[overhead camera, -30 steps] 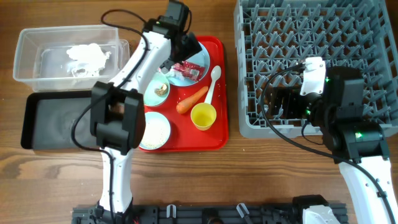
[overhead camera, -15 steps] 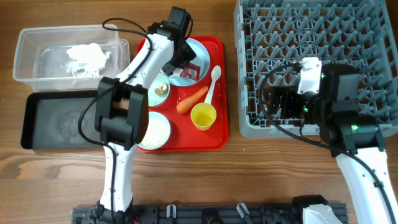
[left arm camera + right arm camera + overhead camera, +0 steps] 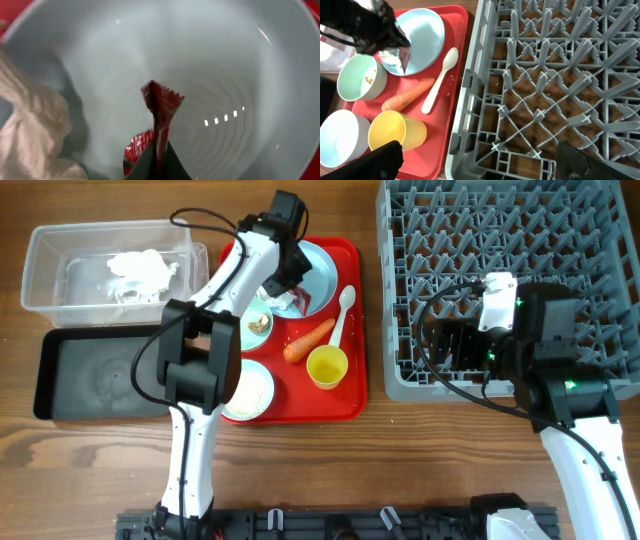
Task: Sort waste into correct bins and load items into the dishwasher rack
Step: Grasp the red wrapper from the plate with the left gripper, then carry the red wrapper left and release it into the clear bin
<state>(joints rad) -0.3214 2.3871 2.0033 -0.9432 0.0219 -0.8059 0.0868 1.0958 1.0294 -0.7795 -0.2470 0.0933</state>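
1. Dishwasher rack [image 3: 560, 240]: grey grid crate with upright pegs, filling the upper right of the overhead frame. No items are seen in it.
2. Clear tub [image 3: 45, 275]: upper left. It holds crumpled white paper [image 3: 140, 270].
3. Red tray [image 3: 350, 395]: centre of frame, between the tub and the rack.
4. Black tray [image 3: 100, 375]: left of frame, just below the tub.
5. Right gripper [image 3: 477, 150]: fingers spread wide with nothing between them. It hangs over the rack's left edge, at the tray side.
6. Left gripper [image 3: 285, 278]: over the tray's upper part, jaws pinched on the red-printed wrapper [image 3: 160, 102].
7. Plate [image 3: 322, 265]: light blue, at the top of the red tray, under the left gripper.
8. Rice bowl [image 3: 250, 390]: lower left corner of the tray.
9. Scrap bowl [image 3: 257, 323]: left side of the tray, below the plate, with a brown scrap inside.
10. Yellow cup [image 3: 327, 366]: upright, lower centre of the tray.
11. Carrot [image 3: 308, 340]: lying slantwise between the scrap bowl and the cup.
12. Spoon [image 3: 343, 312]: white, right of the carrot, bowl end uppermost.
13. Wrapper: held upright above the plate. Whether it touches the plate cannot be told.
14. Second paper wad [image 3: 30, 135]: white, at the plate's left side, just beside the wrapper.
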